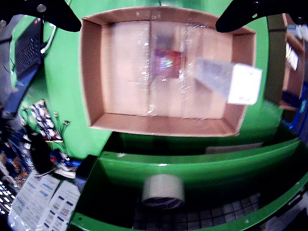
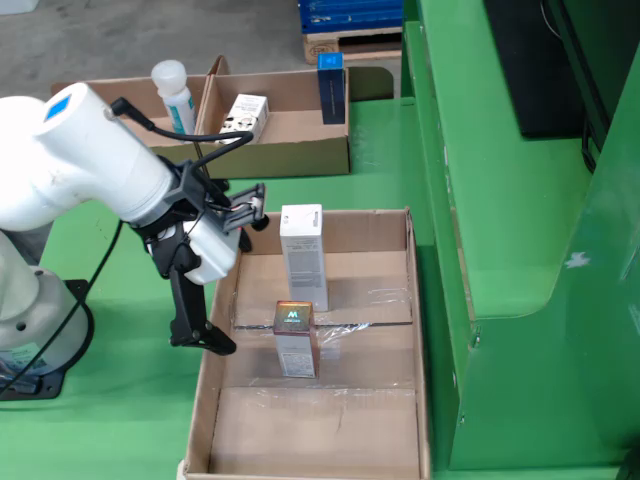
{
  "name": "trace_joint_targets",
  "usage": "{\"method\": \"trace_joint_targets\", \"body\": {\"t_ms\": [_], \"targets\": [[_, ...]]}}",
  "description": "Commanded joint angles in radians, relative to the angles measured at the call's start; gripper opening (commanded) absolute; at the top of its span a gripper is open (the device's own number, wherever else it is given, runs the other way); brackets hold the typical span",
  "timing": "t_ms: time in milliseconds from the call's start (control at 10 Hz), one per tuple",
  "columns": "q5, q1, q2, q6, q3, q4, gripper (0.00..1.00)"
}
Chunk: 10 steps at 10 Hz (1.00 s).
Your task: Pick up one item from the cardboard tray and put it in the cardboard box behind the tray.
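Observation:
In the wrist view my gripper (image 1: 154, 12) is open, its black fingers (image 1: 50, 13) spread wide over the large cardboard box (image 1: 94, 72). A white carton (image 1: 227, 82) stands upright and blurred at the box's right side, free of the fingers. A small carton with a shiny red top (image 1: 167, 62) stands mid-box. In the fixed view the gripper (image 2: 243, 270) sits at the box's left wall (image 2: 222, 330); the white carton (image 2: 303, 255) and the small carton (image 2: 295, 340) are inside. The cardboard tray (image 2: 290, 150) behind holds a bottle (image 2: 175, 95), a white packet (image 2: 245, 115) and a blue carton (image 2: 331, 88).
Green metal frames (image 2: 520, 250) rise right of the box. Below the box in the wrist view, a green bin (image 1: 202, 168) holds a tape roll (image 1: 163, 191). A keyboard (image 1: 26, 48) and leaflets (image 1: 43, 202) lie at left. The arm's base (image 2: 30, 320) stands left.

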Motion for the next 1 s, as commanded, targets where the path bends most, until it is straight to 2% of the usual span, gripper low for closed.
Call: {"method": "trace_joint_targets", "body": {"t_ms": [0,500,900], "targets": [[-0.073,0.115,-0.017,0.098,0.124,-0.073,1.00],[-0.096,0.203,-0.026,0.164,0.158,-0.132,1.00],[-0.112,0.259,0.039,0.197,0.098,-0.142,1.00]]}}
